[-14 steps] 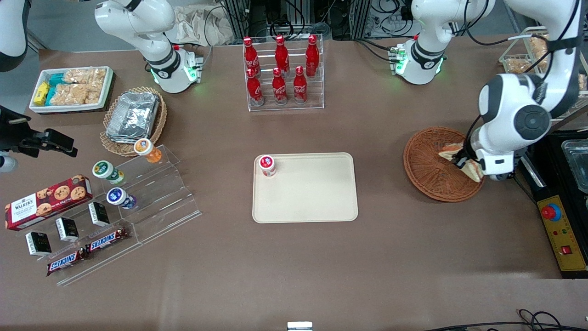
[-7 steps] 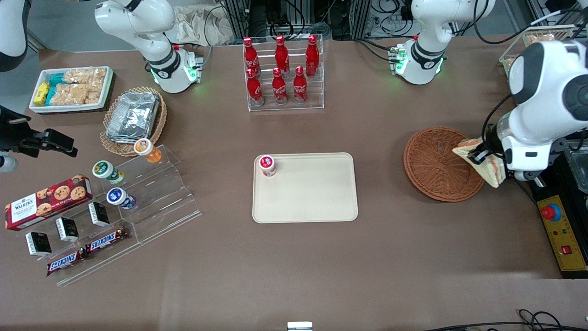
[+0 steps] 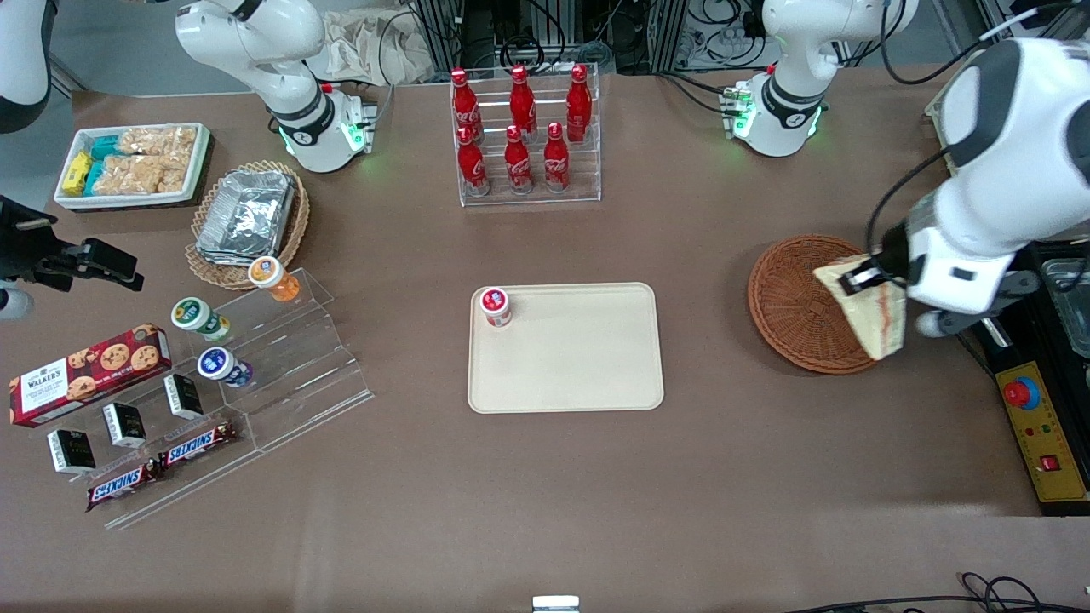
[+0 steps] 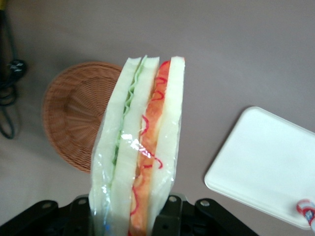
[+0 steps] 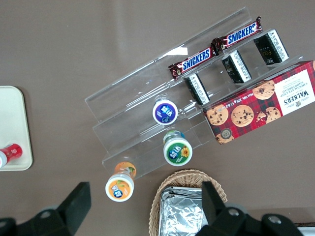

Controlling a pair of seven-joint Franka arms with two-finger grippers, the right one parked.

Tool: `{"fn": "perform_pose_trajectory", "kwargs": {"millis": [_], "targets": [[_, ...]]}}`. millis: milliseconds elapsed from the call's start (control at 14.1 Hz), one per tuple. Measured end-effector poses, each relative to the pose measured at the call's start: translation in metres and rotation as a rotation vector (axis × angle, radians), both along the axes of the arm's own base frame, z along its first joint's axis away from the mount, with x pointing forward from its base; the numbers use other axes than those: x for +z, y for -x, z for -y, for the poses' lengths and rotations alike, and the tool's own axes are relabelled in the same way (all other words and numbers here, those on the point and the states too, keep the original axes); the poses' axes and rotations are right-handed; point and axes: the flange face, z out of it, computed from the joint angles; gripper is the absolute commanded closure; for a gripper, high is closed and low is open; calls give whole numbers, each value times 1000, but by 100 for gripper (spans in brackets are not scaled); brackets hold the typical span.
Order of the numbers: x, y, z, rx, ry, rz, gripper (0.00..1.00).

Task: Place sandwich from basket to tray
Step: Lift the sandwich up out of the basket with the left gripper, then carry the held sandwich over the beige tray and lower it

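My left gripper (image 3: 862,281) is shut on the sandwich (image 3: 873,315), a plastic-wrapped wedge of white bread with red-orange and green filling (image 4: 140,147), held up in the air. It hangs above the working arm's side of the reddish-brown wicker basket (image 3: 796,302), which lies empty on the table (image 4: 74,110). The beige tray (image 3: 579,358) lies at the middle of the table, toward the parked arm's end from the basket (image 4: 266,167). A small red-capped cup (image 3: 496,306) stands in one corner of the tray.
A rack of red cola bottles (image 3: 524,136) stands farther from the front camera than the tray. A control box with a red button (image 3: 1043,426) lies at the working arm's end. Snack stands, a cookie box (image 3: 85,370) and a foil container (image 3: 247,213) fill the parked arm's end.
The gripper has lifted the sandwich out of the basket and now holds it up in the air.
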Motion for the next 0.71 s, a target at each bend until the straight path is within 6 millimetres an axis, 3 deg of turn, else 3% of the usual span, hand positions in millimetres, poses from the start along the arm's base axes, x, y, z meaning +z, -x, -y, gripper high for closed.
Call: {"fn": "perform_pose_trajectory", "kwargs": {"millis": [213, 426, 710], "targets": [[-24, 0, 62, -106, 23, -34, 64], [-53, -3, 113, -183, 61, -21, 64], [-109, -3, 172, -224, 91, -18, 65]]}}
